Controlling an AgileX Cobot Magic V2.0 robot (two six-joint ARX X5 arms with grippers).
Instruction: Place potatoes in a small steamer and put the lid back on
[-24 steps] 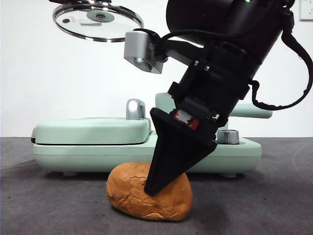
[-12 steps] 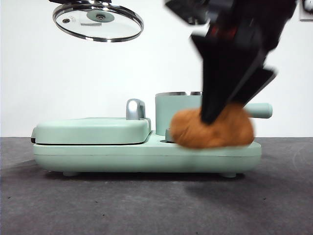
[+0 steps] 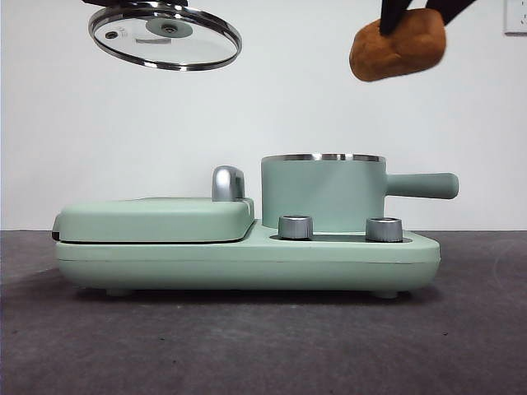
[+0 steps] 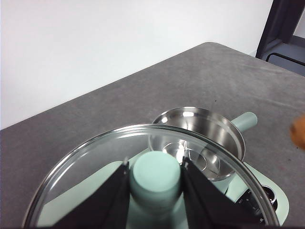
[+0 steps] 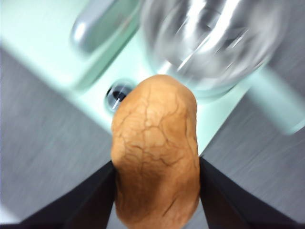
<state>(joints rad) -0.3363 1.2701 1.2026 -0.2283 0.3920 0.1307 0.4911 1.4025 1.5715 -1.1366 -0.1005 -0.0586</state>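
Observation:
The orange-brown cracked potato point(image 3: 398, 48) hangs high at the top right of the front view, above and to the right of the small steamer point(image 3: 323, 191). My right gripper point(image 5: 156, 191) is shut on the potato point(image 5: 155, 176), its black jaws pressing both sides. The mint-green steamer stands open, with its steel inside point(image 4: 198, 143) showing. The glass lid point(image 3: 165, 37) is held up at the top left, with my left gripper point(image 4: 155, 183) shut on its mint-green knob point(image 4: 155, 179).
The steamer sits on a mint-green cooker base point(image 3: 247, 259) with two steel dials point(image 3: 296, 227). A flat griddle cover point(image 3: 156, 218) with a chrome handle point(image 3: 228, 183) fills the base's left half. The grey table point(image 3: 263, 346) stretches in front.
My right gripper has lifted the potato from the table in front of the base up and to the right, to well above the steamer. The lid has stayed still.

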